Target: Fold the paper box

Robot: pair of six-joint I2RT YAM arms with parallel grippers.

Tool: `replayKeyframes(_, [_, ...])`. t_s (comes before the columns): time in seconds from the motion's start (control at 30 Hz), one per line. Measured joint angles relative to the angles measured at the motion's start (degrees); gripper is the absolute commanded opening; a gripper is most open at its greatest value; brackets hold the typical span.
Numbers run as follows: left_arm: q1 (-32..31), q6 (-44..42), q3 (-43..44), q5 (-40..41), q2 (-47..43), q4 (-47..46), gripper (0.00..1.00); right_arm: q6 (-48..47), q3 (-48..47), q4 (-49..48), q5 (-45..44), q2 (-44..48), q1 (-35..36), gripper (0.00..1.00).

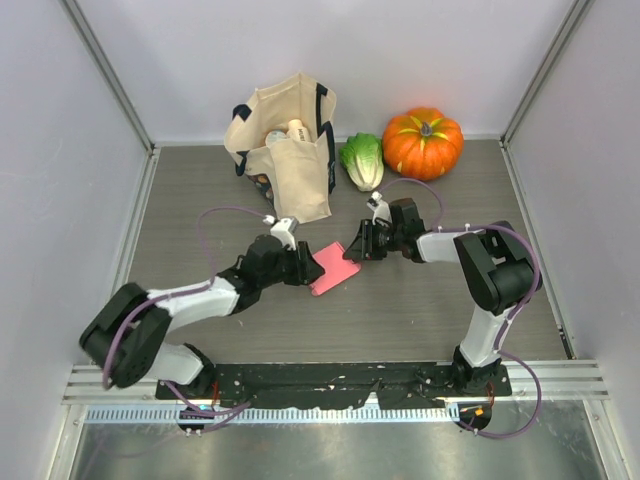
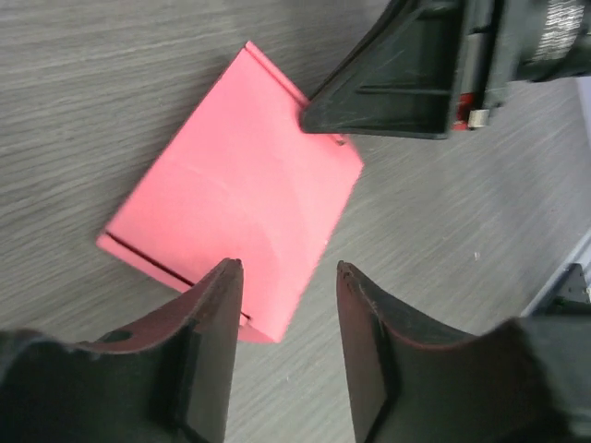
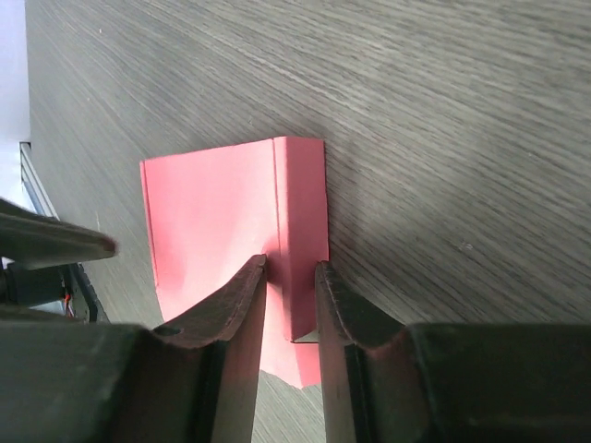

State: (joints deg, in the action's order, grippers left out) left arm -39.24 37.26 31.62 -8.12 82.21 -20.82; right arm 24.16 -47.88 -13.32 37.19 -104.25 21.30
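Pink card, the paper box [image 1: 333, 268] lies mostly flat mid-frame on the grey wood-grain table [image 1: 430, 310], one long edge folded up. The right gripper [image 3: 291, 263] is closing on that raised fold. The left gripper [image 2: 286, 268] stands parted over the opposite edge. Pale walls [image 1: 300, 50] surround the table.

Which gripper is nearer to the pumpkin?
Right. The right gripper is in front of the pumpkin and to its left, at the paper box; the left gripper is across the box, farther left.
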Motion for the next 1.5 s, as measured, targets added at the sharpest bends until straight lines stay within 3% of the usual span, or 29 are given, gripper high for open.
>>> replayKeyframes(0.03, [0.0,0.15,-0.63,0.61,-2.8,1.22,0.6,0.22,0.11,-0.39,0.11,-0.02,-0.02,0.28])
replayKeyframes(0.07, [0.0,0.44,-1.27,1.09,-5.75,2.4,0.74,0.35,0.24,-0.72,0.22,-0.02,-0.07,0.27])
replayKeyframes(0.1, [0.0,1.4,-1.97,1.99,-9.2,4.22,0.8,0.61,0.42,-1.09,0.37,-0.02,-0.26,0.26])
replayKeyframes(0.3, [0.48,11.02,-2.95,9.66,-20.94,14.1,0.86,2.86,1.22,-2.8,2.82,-0.81,-2.6,0.24])
replayKeyframes(0.43, [3.39,19.08,-2.95,9.2,-16.83,16.65,0.86,4.31,1.64,-4.76,5.38,-2.01,-4.68,0.24])
replayKeyframes(0.57, [7.41,23.23,-2.95,4.66,-5.9,11.69,0.84,5.35,2.25,-6.95,7.02,-2.8,-5.42,0.23])
replayKeyframes(0.77, [9.42,28.35,-2.01,-1.73,5.77,-3.48,0.79,6.62,2.91,-8.79,8.72,-3.54,-6.8,0.23])
replayKeyframes(1.03, [9.42,35.74,-1.68,-6.71,15.82,-19.37,0.65,7.8,3.15,-10.01,9.6,-4.17,-7.28,0.23])
replayKeyframes(1.17, [9.42,38.45,-1.75,-7.48,18.38,-22.71,0.49,8.57,3.17,-10.56,10.25,-4.57,-7.56,0.24])
replayKeyframes(1.3, [9.42,40.24,-2.6,-7.45,19.1,-24.0,0.39,9.46,3.63,-10.86,9.33,-4.44,-7.45,0.48])
replayKeyframes(1.5, [9.53,44.19,-3.72,-8.39,17.79,-24.74,0.26,6.99,3.72,-1.31,-3.19,3.52,-4.94,0.6])
